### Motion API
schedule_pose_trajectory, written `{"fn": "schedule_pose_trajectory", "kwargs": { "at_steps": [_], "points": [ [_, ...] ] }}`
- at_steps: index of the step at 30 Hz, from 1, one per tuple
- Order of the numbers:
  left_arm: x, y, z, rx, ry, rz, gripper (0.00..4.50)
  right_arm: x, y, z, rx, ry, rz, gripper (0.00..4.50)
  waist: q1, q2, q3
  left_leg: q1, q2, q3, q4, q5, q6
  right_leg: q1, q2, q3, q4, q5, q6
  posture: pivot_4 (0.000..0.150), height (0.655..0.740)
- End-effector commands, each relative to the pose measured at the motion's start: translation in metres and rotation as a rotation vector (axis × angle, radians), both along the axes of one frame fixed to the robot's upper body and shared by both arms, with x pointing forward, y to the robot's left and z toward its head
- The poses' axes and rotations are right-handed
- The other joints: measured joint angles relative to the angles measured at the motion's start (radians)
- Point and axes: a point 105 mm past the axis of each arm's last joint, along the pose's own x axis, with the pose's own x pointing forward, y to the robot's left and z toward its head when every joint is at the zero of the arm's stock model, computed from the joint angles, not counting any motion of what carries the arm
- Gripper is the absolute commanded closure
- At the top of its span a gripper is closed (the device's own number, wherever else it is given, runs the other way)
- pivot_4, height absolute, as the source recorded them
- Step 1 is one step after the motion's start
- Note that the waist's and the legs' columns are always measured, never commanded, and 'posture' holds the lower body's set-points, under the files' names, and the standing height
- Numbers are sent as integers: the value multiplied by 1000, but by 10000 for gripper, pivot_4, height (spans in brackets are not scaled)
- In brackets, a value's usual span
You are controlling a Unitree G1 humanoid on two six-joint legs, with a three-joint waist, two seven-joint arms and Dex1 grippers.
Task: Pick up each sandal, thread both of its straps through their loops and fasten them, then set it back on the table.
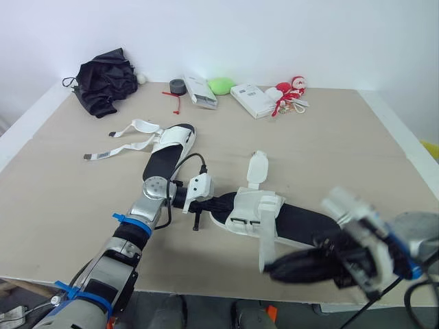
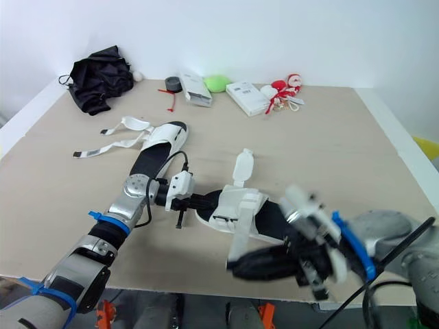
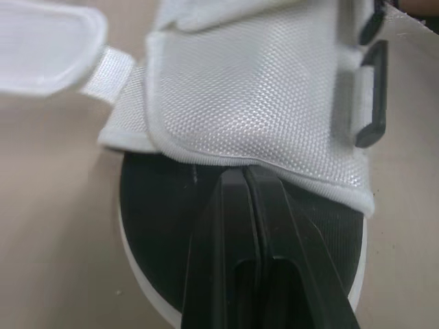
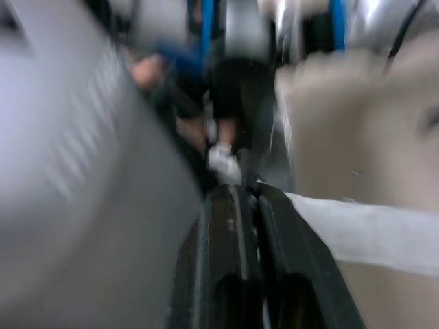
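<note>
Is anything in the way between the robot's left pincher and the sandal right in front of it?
No, nothing visible is in the way. The left gripper is already at the near sandal. Its shut fingers lie over the black sole, with their tips at the edge of the white strap flap.

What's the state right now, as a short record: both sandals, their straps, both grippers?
near sandal: lying on the table, straps unfastened
near strap: pulled out toward the table's near edge
far sandal: on the table beyond the left arm
loose straps: both spread out to its left
left gripper: shut, tips at the edge of the near sandal's white upper
right gripper: opening, beside near strap
</note>
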Motion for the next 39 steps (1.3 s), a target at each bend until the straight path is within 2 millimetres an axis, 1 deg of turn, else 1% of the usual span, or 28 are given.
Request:
{"fn": "schedule_pose_trajectory", "kwargs": {
  "at_steps": [1, 2, 3, 4, 6, 10, 13, 15, 16, 18, 21, 22, 24, 26, 27, 29, 33, 36, 39],
  "points": [
    [-17, 8, -52, 165, 142, -9, 45000, -6, -9, -27, -133, -41, 57, 16356, 0, -1, -1, 0, 0, 0, 0, 0, 0, 0, 0, 0, 0, 0, 0, 1500, 7380],
    [-18, 8, -53, 165, 143, -10, 45000, -4, -12, -29, -145, -36, 39, 14774, 0, -1, -1, 0, 0, -1, 1, 0, 0, 1, 0, -2, 0, 0, -1, 1500, 7380],
    [-18, 8, -53, 164, 143, -11, 45000, -3, -14, -30, -148, -27, 28, 14774, 1, -4, -2, 0, 0, -1, 1, 0, 0, 1, 0, -2, 0, 0, -1, 1500, 7380],
    [-18, 8, -53, 164, 144, -12, 45000, -2, -17, -30, -140, -19, 16, 14774, 1, -4, -2, 1, 1, -1, 2, 0, 0, 1, 0, -3, 0, -2, -6, 1500, 7380],
    [-20, 8, -54, 165, 146, -16, 45000, -2, -23, -29, -125, 8, -5, 14774, 0, -4, -3, 1, 2, -1, 1, 0, 0, 2, -1, -3, 0, -2, -7, 1500, 7380],
    [-22, 6, -54, 164, 146, -27, 45000, -3, -34, -37, -131, 80, -67, 14774, 1, -6, -4, 1, 1, -4, 1, 0, 0, 3, 0, -6, -1, -1, -4, 1500, 7380],
    [-22, 5, -54, 166, 141, -29, 45000, -17, -44, -50, -179, 147, -69, 14774, 2, -6, -4, 2, 1, -8, 1, 0, -1, 6, 0, -9, -1, -2, -3, 1500, 7380],
    [-22, 5, -53, 167, 138, -30, 45000, -28, -55, -63, -236, 193, -73, 14774, 3, -5, -5, 4, 1, -9, 0, -2, -2, 9, 0, -11, -1, -4, -3, 1500, 7380],
    [-23, 5, -53, 167, 137, -31, 45000, -31, -64, -72, -274, 210, -95, 14774, 3, -5, -5, 4, 0, -10, 1, -2, -2, 10, 0, -11, -1, -4, -3, 1500, 7380],
    [-24, 5, -53, 168, 134, -33, 45000, -33, -73, -78, -291, 223, -123, 14774, 2, -6, -5, 4, 0, -10, 1, -3, -3, 11, 0, -11, -1, -5, -3, 1500, 7380],
    [-24, 4, -53, 166, 127, -29, 45000, -30, -82, -81, -284, 221, -161, 14774, 2, -6, -6, 5, 0, -9, 1, -3, -3, 11, 0, -11, -1, -5, -3, 1500, 7380],
    [-24, 4, -52, 164, 126, -27, 45000, -30, -83, -81, -279, 224, -166, 14774, 1, -6, -6, 5, 0, -9, 1, -3, -3, 11, 0, -11, -1, -5, -3, 1500, 7380],
    [-26, 4, -52, 160, 126, -27, 45000, -25, -76, -75, -222, 244, -193, 14774, 1, -6, -6, 5, 1, -10, 1, -3, -3, 11, 0, -11, -1, -5, -3, 1500, 7380],
    [-29, 4, -52, 158, 127, -29, 45000, -14, -68, -68, -150, 263, -239, 14774, 1, -5, -6, 5, 1, -10, 1, -3, -3, 11, 0, -11, -1, -5, -3, 1500, 7380],
    [-30, 4, -52, 158, 128, -30, 45000, -6, -65, -68, -122, 266, -274, 14774, 0, -5, -6, 5, 1, -10, 1, -3, -4, 11, 1, -11, -1, -5, -4, 1500, 7380],
    [-31, 4, -52, 158, 128, -29, 45000, 3, -61, -73, -124, 280, -303, 14774, 0, -5, -6, 6, 1, -10, 0, -4, -4, 11, 1, -11, -1, -6, -4, 1500, 7380],
    [-32, 5, -51, 159, 127, -23, 45000, 12, -60, -93, -192, 292, -353, 14774, 2, -5, -7, 5, 1, -11, 0, -6, -4, 11, 0, -12, -1, -9, -3, 1500, 7380],
    [-32, 6, -50, 157, 128, -14, 45000, 21, -54, -99, -182, 299, -369, 14774, 1, -4, -7, 5, 0, -11, 0, -8, -2, 11, 0, -12, -1, -10, -3, 1500, 7380],
    [-33, 7, -51, 157, 131, -10, 45000, 31, -45, -98, -152, 299, -381, 14774, 0, -3, -8, 5, 0, -11, 0, -9, -2, 11, 0, -11, 0, -10, -3, 1500, 7380]
  ]
}}
